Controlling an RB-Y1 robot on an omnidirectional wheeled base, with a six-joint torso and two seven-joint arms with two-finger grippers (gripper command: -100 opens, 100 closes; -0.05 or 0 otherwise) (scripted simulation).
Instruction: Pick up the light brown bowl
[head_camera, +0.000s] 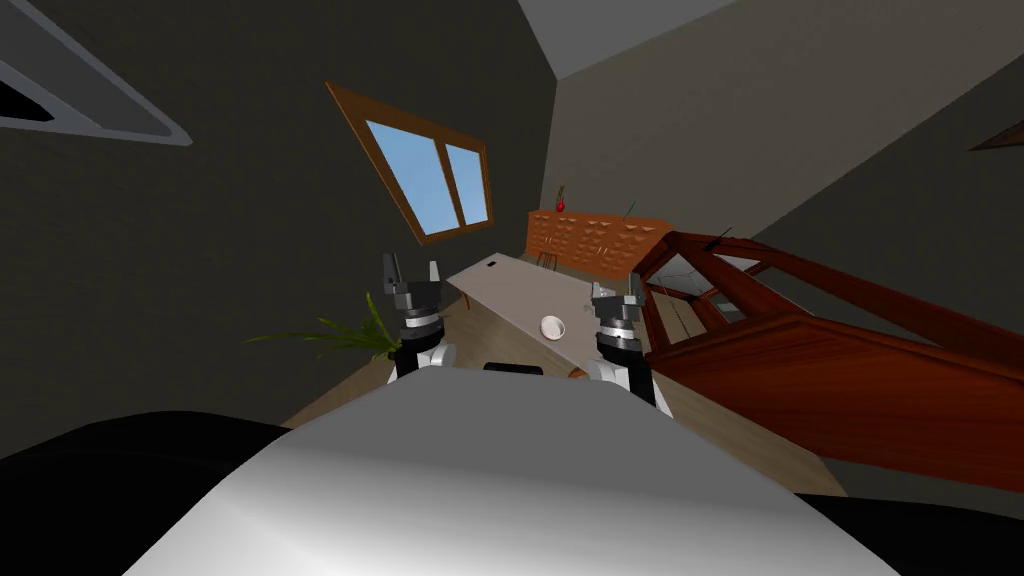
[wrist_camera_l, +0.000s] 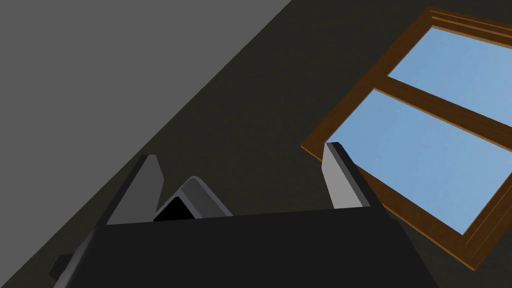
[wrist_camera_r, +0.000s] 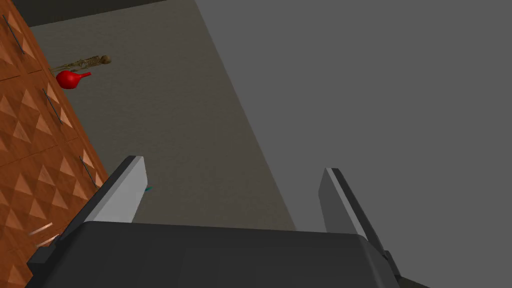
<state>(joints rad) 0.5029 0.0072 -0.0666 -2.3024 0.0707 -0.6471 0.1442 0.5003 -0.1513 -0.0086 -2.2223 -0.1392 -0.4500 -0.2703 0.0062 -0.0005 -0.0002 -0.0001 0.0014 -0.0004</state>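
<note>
A long pale table (head_camera: 510, 285) is seen at the centre of the head view, running up toward an orange-brown drawer chest (head_camera: 595, 238). The left gripper (head_camera: 411, 270) and the right gripper (head_camera: 617, 291) are raised at either side of the table's near end, each with its fingers spread apart and nothing between them. The bowl (head_camera: 553, 326), rendered pale, almost white, is found on the table's near part, just left of the right gripper in the frame and apart from it.

The reach is judged not yet begun. The nearer right gripper is best turned downward and lowered over the rim, one finger inside the wall and one outside, before being closed.

The bowl stands upright, mouth up. Being round, it offers no long axis, so any part of the rim may be taken.
</note>
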